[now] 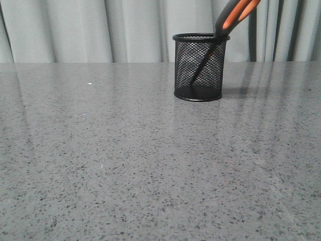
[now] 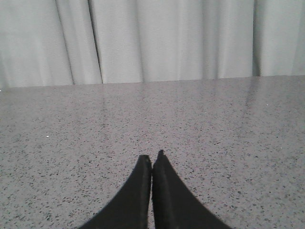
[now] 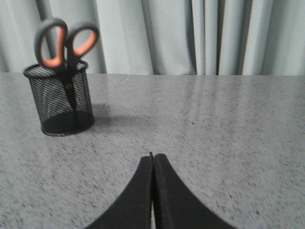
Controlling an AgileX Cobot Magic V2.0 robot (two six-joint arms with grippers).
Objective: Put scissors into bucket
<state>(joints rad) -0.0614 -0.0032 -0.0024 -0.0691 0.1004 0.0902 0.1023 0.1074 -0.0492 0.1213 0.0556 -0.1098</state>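
The black wire-mesh bucket [image 1: 199,67] stands upright on the grey speckled table toward the back right. The scissors [image 1: 231,17] stand blades down inside it and lean right, with their grey and orange handles above the rim. The right wrist view shows the bucket [image 3: 60,99] and the scissors' handles [image 3: 65,43] too. My right gripper [image 3: 153,156] is shut and empty, low over the table, well away from the bucket. My left gripper [image 2: 152,157] is shut and empty over bare table. Neither gripper shows in the front view.
The grey speckled table [image 1: 125,165] fills the front view. A pale pleated curtain [image 1: 100,30] hangs behind its far edge.
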